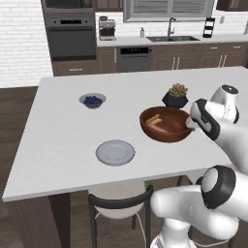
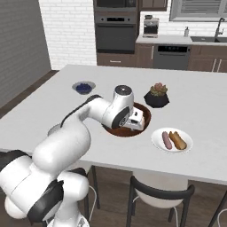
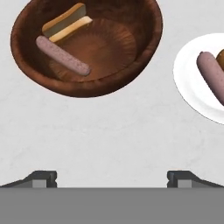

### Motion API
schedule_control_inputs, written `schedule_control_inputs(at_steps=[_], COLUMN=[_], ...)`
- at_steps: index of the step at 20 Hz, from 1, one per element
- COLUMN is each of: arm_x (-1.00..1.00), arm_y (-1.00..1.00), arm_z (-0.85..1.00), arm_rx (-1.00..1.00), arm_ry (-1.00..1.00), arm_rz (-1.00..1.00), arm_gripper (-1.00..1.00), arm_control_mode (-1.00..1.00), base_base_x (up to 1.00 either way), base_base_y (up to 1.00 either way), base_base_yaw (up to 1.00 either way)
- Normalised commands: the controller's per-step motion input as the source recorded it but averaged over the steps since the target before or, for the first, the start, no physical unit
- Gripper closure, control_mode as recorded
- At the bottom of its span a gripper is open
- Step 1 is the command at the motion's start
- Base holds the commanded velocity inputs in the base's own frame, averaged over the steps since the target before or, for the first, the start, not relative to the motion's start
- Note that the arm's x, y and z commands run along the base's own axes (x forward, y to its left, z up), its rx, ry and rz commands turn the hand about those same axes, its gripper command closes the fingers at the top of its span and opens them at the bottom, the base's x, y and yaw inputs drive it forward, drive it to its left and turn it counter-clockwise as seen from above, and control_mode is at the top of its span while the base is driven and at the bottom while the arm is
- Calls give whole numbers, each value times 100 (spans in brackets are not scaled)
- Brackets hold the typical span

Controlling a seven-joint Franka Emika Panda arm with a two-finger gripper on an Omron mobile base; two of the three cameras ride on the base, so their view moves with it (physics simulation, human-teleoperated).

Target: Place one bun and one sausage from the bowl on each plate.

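Observation:
The brown wooden bowl (image 3: 87, 87) holds one bun (image 3: 68, 24) and one sausage (image 3: 63, 55) lying side by side. Beside it, the white plate (image 3: 188, 87) carries a sausage (image 3: 212, 72) and a bun (image 2: 178, 140). My gripper (image 3: 112, 179) hangs open and empty above bare counter, just off the bowl's rim and between the bowl and the white plate. In the left base view the bowl (image 1: 145, 127) shows the bun (image 1: 154, 118) inside, and the grey-blue plate (image 1: 115, 152) lies bare to its front left. The arm hides much of the bowl in the right base view.
A small grey bowl of blueberries (image 1: 92, 100) sits at the back left of the island. A potted succulent (image 1: 176, 95) stands right behind the brown bowl. Stools are tucked under the counter's near edge (image 1: 72, 186).

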Motion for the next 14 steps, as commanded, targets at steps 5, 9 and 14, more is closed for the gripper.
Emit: schedule_control_inputs(at_steps=[5,9,14], arm_x=[55,55,63], arm_y=[-18,-17,-15], arm_z=[-17,-16,-17], arm_rx=[0,0,0], arm_ry=[0,0,0], arm_rz=[0,0,0], arm_gripper=[-100,-100,-100], arm_control_mode=[-100,-100,-100], base_base_x=[0,0,0], base_base_y=[0,0,0], base_base_yaw=[0,0,0])
